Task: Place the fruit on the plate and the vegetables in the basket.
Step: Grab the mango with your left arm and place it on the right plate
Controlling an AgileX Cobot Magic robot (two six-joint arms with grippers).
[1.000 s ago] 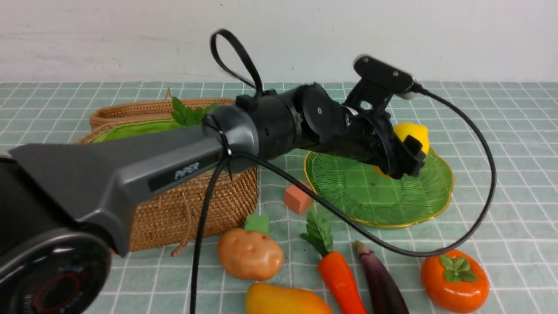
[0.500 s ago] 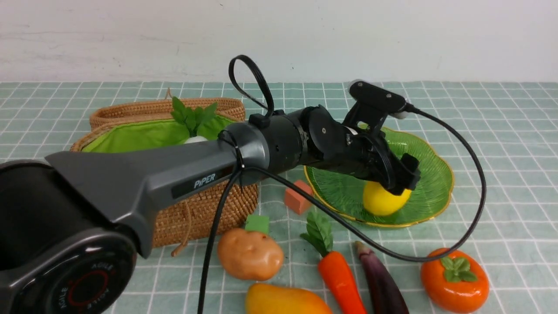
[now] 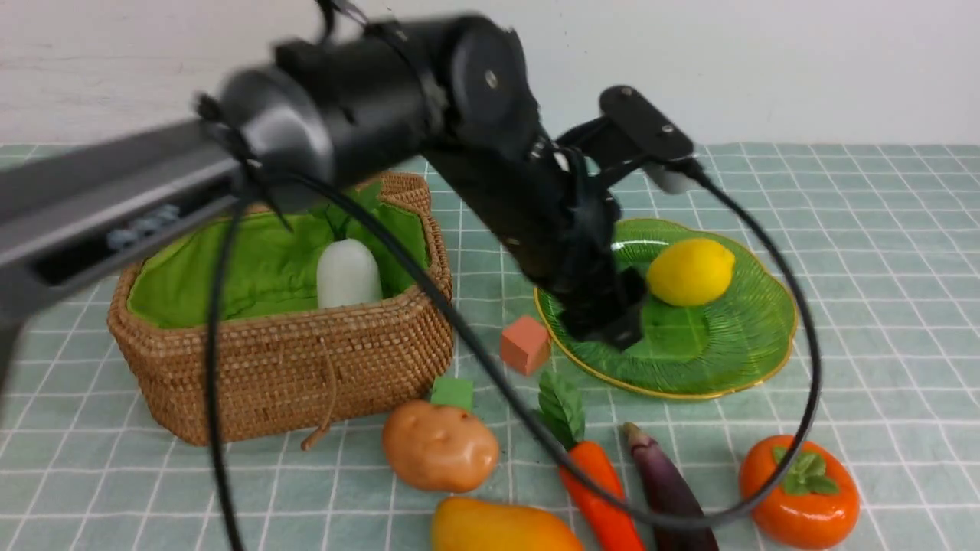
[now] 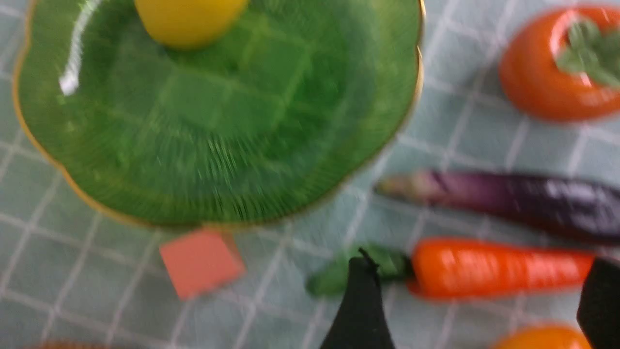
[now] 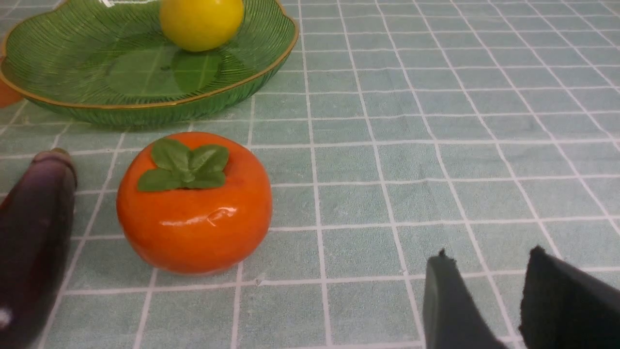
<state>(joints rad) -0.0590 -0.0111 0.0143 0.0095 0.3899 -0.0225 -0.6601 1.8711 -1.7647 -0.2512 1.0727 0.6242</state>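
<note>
A yellow lemon (image 3: pixel 690 272) lies free on the green glass plate (image 3: pixel 720 360). My left gripper (image 3: pixel 610 327) hangs open and empty above the plate's left side, apart from the lemon; the left wrist view shows its jaws (image 4: pixel 479 261) wide over the carrot (image 4: pixel 494 266). The white radish (image 3: pixel 348 272) sits in the wicker basket (image 3: pixel 283 367). In front lie the potato (image 3: pixel 439 445), mango (image 3: pixel 498 528), carrot (image 3: pixel 597 490), eggplant (image 3: pixel 666 490) and persimmon (image 3: pixel 798 491). My right gripper (image 5: pixel 488 254), open and empty, rests low to the right of the persimmon (image 5: pixel 193 208).
A salmon cube (image 3: pixel 524 344) sits between basket and plate, and a green cube (image 3: pixel 452 392) lies by the potato. The left arm's cable (image 3: pixel 796 367) loops over the plate's right side down to the eggplant. Checked cloth (image 5: pixel 436 121) covers the table.
The left gripper brought the lemon down onto the plate, let it go, then rose and swung back to the left. The lemon now lies farther back on the plate.
</note>
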